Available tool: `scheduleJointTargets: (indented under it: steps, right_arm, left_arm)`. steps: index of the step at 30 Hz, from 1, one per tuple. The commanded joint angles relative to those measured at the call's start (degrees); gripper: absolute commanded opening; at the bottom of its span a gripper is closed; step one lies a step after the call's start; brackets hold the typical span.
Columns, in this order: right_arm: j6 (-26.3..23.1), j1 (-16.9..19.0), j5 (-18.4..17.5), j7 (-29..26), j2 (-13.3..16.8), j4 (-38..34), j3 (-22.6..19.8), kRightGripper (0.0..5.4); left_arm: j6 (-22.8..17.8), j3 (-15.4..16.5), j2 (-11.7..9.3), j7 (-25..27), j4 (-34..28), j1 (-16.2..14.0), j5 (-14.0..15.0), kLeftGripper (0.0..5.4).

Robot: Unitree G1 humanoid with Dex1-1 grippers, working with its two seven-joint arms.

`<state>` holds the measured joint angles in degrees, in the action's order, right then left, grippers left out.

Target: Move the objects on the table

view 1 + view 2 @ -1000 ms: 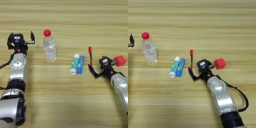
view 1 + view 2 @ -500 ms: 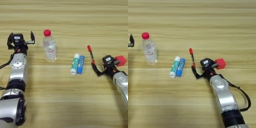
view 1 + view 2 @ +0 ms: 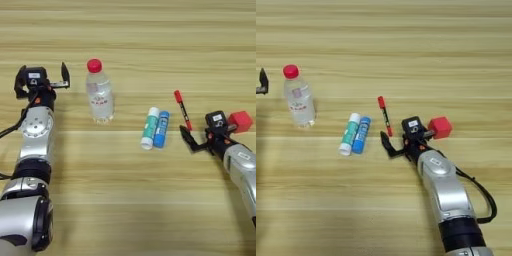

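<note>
since a second ago the right gripper (image 3: 406,142) has barely moved, still near the small red cube (image 3: 440,127), fingers apart and empty; marker (image 3: 385,116), tubes (image 3: 354,134), bottle (image 3: 99,91) unmoved, left gripper (image 3: 43,80) spread, idle.

Silver arms (image 3: 446,192) (black cables, jaws)

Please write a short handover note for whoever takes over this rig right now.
Left claw: open, parked left of the clear bottle, holding nothing.
Right claw: open, resting on the table, one finger by the marker's lower end, red cube beside its other side.
Green-and-white tube and blue tube lie side by side at centre.
Nothing is gripped; everything remains to move.
</note>
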<state>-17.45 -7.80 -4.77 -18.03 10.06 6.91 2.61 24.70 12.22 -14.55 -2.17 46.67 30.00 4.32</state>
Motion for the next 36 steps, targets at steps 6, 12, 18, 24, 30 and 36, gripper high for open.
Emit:
scheduleJointTargets:
  steps: [6,12,18,24,30,36]
  right_arm:
    - [-2.46,-3.62,-0.43,0.09,-1.65,3.66,0.28,5.39]
    - [-2.56,-5.7,-0.3,1.46,-2.0,7.27,-0.64,5.39]
    - [-1.35,-7.43,0.37,1.88,-2.16,12.73,-0.46,5.39]
    - [-1.6,-8.24,0.33,1.17,-2.28,16.08,-0.17,5.39]
    - [-2.22,-8.47,0.13,0.63,-2.16,16.99,-0.08,4.82]
    - [-2.33,-8.53,0.15,0.49,-2.1,17.5,0.12,4.13]
  left_arm:
    - [-0.98,-0.06,-0.02,-0.15,-0.63,-0.47,-0.38,5.4]
    - [-1.05,0.02,-0.12,-0.03,-0.62,-0.45,-0.27,5.4]
    - [-1.09,0.08,-0.23,0.07,-0.48,-0.39,-0.23,5.4]
    - [-1.11,0.09,-0.2,0.05,-0.53,-0.42,-0.21,5.4]
    - [-1.19,0.05,-0.09,-0.03,-0.74,-0.47,-0.24,5.4]
    - [-1.2,0.03,-0.1,-0.02,-0.75,-0.47,-0.25,5.4]
